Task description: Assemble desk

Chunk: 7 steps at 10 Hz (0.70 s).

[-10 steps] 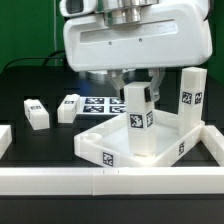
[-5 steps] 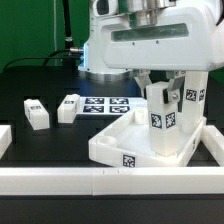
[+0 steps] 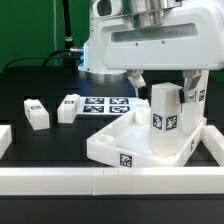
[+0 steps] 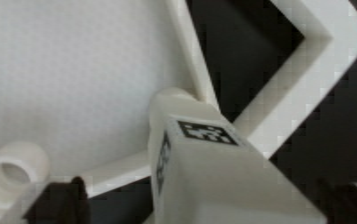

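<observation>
The desk's white tabletop point(image 3: 108, 143), a rimmed tray with tags on its side, lies underside up near the front rail. One square white leg point(image 3: 165, 122) stands upright in the tray's corner on the exterior view's right. My gripper point(image 3: 163, 88) hangs over that leg, open, with a finger point(image 3: 137, 78) on each side and gaps showing. In the wrist view the leg point(image 4: 219, 175) rises between the dark fingers point(image 4: 58, 202) above the tabletop point(image 4: 68, 80). Another leg point(image 3: 197, 96) stands behind, partly hidden.
Two more legs point(image 3: 36, 114) point(image 3: 70, 107) lie on the black table at the exterior view's left, next to the marker board point(image 3: 106, 105). White border rails run along the front point(image 3: 100, 181) and the right point(image 3: 213, 150).
A second ago the jaws were shut on the leg and carried it, with the tabletop shifting, to the exterior view's right. Now the jaws have spread and the leg stands free.
</observation>
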### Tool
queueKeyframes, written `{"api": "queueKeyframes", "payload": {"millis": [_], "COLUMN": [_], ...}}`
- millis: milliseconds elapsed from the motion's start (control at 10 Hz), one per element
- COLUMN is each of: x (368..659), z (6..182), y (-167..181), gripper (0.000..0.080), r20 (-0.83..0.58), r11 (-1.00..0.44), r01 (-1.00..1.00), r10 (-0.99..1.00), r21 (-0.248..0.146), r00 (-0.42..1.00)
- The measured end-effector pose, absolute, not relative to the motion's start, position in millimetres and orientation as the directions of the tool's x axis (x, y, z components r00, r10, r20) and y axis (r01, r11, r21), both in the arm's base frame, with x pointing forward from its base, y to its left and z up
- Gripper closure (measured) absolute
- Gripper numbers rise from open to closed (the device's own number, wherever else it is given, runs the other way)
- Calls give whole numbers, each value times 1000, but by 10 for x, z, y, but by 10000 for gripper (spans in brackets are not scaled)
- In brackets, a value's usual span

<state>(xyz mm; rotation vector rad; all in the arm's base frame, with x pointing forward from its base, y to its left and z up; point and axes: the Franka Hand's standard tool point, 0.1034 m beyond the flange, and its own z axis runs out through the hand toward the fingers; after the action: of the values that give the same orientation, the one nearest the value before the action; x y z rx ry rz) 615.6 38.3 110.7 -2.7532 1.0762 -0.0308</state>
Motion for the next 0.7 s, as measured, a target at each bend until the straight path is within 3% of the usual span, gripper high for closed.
{"api": "queueKeyframes", "payload": {"millis": [400, 700], "x": [6155, 6159], "z": [1095, 1097], "y": [382, 404], "gripper": [151, 151], "r20": [0, 14], "r11": [-869, -991], "r01": [-459, -90], "r10": [-467, -92], "r21": [-185, -103], "r00": [884, 996]}}
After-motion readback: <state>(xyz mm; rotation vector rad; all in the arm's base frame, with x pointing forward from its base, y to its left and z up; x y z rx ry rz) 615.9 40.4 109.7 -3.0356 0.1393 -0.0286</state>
